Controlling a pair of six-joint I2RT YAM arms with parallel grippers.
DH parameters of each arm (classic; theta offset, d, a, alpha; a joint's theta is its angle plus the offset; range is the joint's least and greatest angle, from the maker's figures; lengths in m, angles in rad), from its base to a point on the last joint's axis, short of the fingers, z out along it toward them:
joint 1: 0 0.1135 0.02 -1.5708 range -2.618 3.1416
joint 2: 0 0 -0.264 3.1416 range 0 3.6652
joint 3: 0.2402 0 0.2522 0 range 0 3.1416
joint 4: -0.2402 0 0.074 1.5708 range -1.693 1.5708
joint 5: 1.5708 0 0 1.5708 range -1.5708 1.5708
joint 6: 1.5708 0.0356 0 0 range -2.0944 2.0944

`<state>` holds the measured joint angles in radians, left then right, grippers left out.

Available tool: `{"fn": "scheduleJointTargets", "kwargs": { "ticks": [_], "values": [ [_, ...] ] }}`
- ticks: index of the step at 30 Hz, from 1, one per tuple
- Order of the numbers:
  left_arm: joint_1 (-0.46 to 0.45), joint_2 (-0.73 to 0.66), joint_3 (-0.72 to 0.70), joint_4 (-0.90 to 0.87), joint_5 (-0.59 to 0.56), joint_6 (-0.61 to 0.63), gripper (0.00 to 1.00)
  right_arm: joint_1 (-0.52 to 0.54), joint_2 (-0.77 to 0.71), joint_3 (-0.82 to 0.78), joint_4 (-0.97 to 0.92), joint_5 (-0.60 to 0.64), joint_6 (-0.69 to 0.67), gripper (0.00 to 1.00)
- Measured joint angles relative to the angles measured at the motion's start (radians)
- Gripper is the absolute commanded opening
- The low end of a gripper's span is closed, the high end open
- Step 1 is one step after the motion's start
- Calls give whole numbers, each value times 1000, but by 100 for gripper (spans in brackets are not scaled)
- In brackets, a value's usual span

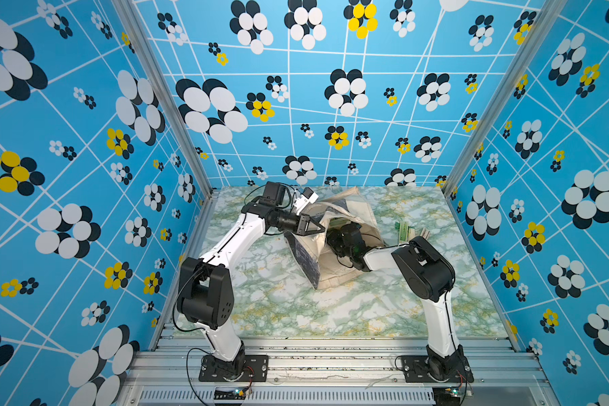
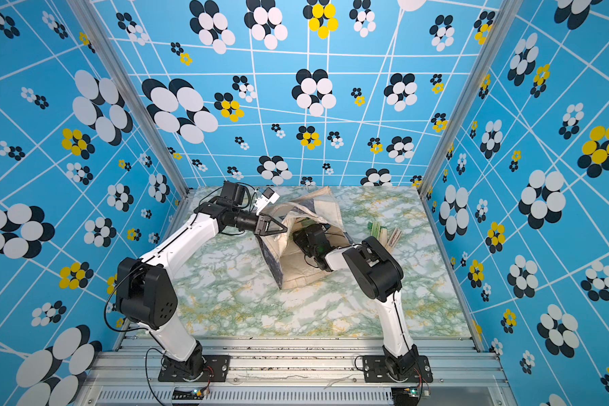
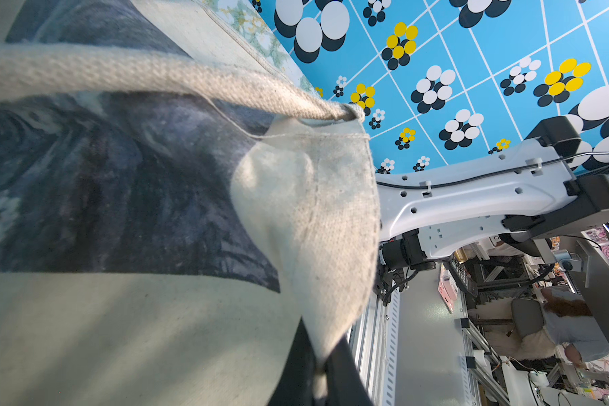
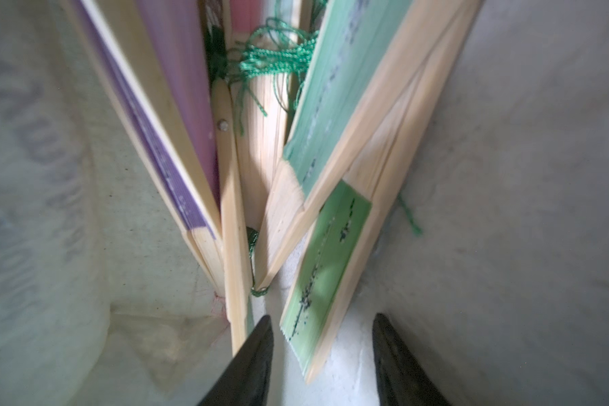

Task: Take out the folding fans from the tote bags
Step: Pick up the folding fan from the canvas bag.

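Marble-look green-and-white tabletop (image 1: 278, 305) inside that loud blue flower-print booth, and the floppy cream canvas tote bag (image 1: 331, 277) with dark grey-purple printed panels is slumping in the middle of it. Left claw (image 1: 320, 229) is pinching the bag's rim cloth near the cream strap handle (image 3: 155, 73), propping the mouth open. Right claw (image 4: 322, 318) is sitting down inside the bag, jaws standing partly apart and gripping nothing yet as far as I can see.

The bit that matters: the slim closed pale-bamboo fan with light green paper (image 4: 326, 274) is lying dead ahead of the right claw. Its near end is poking in between the two black fingertips (image 4: 261, 344), with a sliver of gap on each side. Its long axis is running away from the claw, deeper into the bag and leaning a little, so the jaws are straddling its narrow width.

A teal-green fan (image 4: 331, 105) is overlapping its far end, and a purple-edged fan (image 4: 180, 189) is leaning off the other way, with a green tassel (image 4: 275, 59) bunching up at the back.

A couple of closed fans (image 1: 403, 230) are already lying out on the table, just beyond the right arm's elbow. Right arm is obviously the nearer one. I'm guessing it needs a straight squeeze and a pull back along the sticks, and the risk is the teal one dragging along.
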<state>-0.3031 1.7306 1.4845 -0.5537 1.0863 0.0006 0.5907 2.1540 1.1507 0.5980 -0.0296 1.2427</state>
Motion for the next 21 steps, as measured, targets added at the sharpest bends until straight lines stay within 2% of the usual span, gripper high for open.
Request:
{"fn": "scheduleJointTargets", "kwargs": {
  "ticks": [8,12,15,21],
  "values": [
    [0,0,0,-2,3,11,0,-4,119,153,27,-5,31,48],
    [0,0,0,-7,3,17,0,-4,138,170,46,-5,56,47],
    [0,0,0,-8,3,19,0,-5,140,166,50,-2,76,35],
    [0,0,0,-11,3,19,0,-11,146,138,101,-2,105,22]
  ]
}}
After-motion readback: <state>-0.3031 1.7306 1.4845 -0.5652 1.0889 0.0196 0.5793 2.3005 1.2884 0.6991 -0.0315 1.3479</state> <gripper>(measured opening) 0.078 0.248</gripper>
